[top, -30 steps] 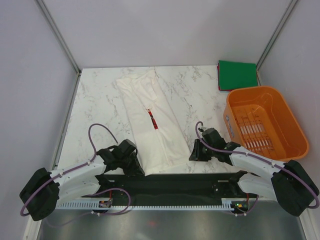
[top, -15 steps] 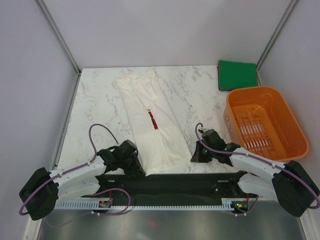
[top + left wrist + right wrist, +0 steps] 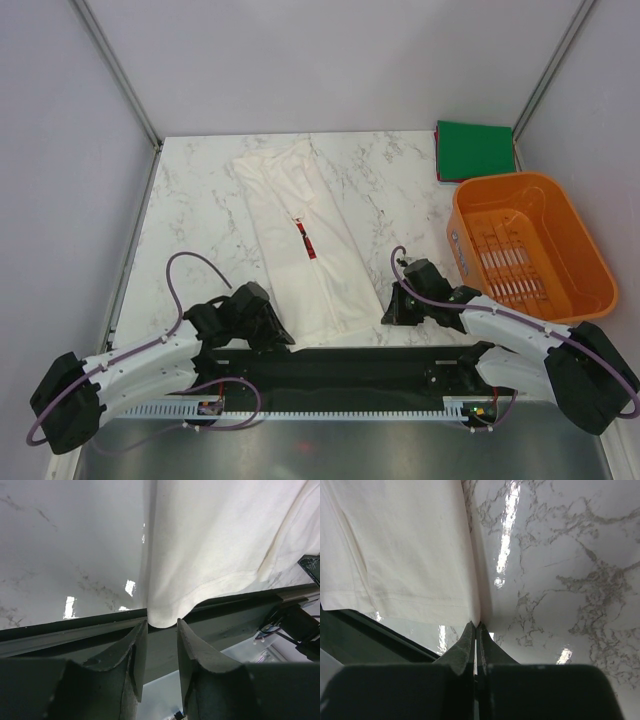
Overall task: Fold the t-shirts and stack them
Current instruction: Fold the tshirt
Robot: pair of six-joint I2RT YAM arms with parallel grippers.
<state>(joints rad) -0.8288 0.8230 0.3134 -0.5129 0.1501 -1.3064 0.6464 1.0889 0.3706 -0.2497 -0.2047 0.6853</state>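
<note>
Your white cloth t-shirt ran eleven to five o'clock; left gripper gaped at its near end; right gripper clenched there.

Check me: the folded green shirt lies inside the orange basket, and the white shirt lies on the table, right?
Not inside: the top view shows the green shirt on the table beyond the orange basket. The white shirt does lie on the table.

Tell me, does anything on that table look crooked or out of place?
The white t-shirt lies slanted across the table, a long folded strip whose near hem laps over the front edge. The green t-shirt sits folded square in the far right corner.
</note>
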